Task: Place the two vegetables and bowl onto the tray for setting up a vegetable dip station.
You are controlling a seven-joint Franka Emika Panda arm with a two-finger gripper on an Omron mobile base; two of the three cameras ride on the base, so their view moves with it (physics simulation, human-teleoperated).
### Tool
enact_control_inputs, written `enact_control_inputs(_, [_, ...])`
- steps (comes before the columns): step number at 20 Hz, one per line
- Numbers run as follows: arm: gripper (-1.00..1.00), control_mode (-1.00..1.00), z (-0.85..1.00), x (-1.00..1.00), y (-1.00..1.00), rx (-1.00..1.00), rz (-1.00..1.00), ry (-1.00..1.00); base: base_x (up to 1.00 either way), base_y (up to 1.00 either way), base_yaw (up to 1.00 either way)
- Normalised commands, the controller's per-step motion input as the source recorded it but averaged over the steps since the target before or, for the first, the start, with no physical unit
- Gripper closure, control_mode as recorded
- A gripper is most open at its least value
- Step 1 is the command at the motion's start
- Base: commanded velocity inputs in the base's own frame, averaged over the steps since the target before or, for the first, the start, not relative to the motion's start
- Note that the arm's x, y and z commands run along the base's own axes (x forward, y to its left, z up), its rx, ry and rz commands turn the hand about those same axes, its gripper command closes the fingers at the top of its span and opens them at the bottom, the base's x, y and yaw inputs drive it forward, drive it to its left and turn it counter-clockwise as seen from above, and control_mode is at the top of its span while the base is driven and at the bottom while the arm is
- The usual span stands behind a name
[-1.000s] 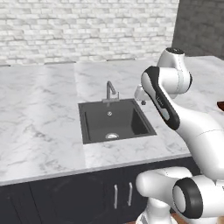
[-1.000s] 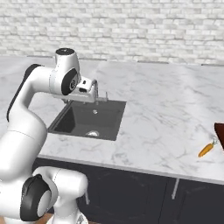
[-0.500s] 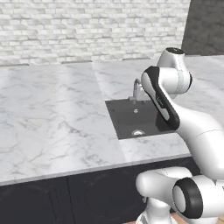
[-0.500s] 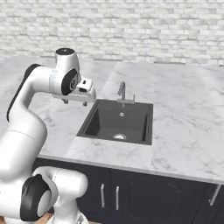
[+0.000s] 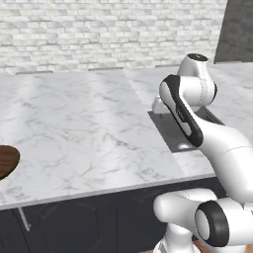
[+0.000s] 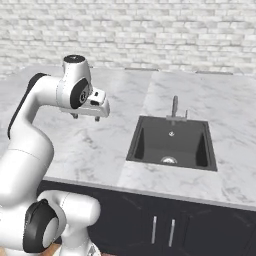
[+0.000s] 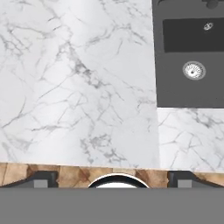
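The gripper (image 6: 89,116) hangs empty, jaws wide apart, above bare marble left of the sink (image 6: 171,143). Judging by this, it is in the approach step; the bowl's (image 5: 7,161) dark rim shows far left of the sink, so the next move calls for closing in on it.

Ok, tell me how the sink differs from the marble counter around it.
The sink is dark, the counter pale grey-veined marble. The sink is a sunken basin with a drain; the counter is flat. The sink is far smaller than the counter. Both have straight, squared edges.
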Motion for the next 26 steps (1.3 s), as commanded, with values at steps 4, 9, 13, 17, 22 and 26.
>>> enact_control_inputs(4, [-1.00, 1.00, 0.00, 0.00, 0.00, 0.00, 0.00, 0.00, 0.00, 0.73, 0.00])
enact_control_inputs(9, [-1.00, 1.00, 0.00, 0.00, 0.00, 0.00, 0.00, 0.00, 0.04, 0.73, 0.00])
enact_control_inputs(13, [-1.00, 1.00, 0.00, 0.00, 0.00, 0.00, 0.00, 0.00, 0.09, 0.72, 0.00])
enact_control_inputs(17, [-1.00, 1.00, 0.00, 0.00, 0.00, 0.00, 0.00, 0.00, 0.18, 0.70, 0.00])
enact_control_inputs(22, [-1.00, 1.00, 0.00, 0.00, 0.00, 0.00, 0.00, 0.00, 0.19, 0.69, 0.00])
enact_control_inputs(26, [-1.00, 1.00, 0.00, 0.00, 0.00, 0.00, 0.00, 0.00, 0.17, 0.67, 0.00])
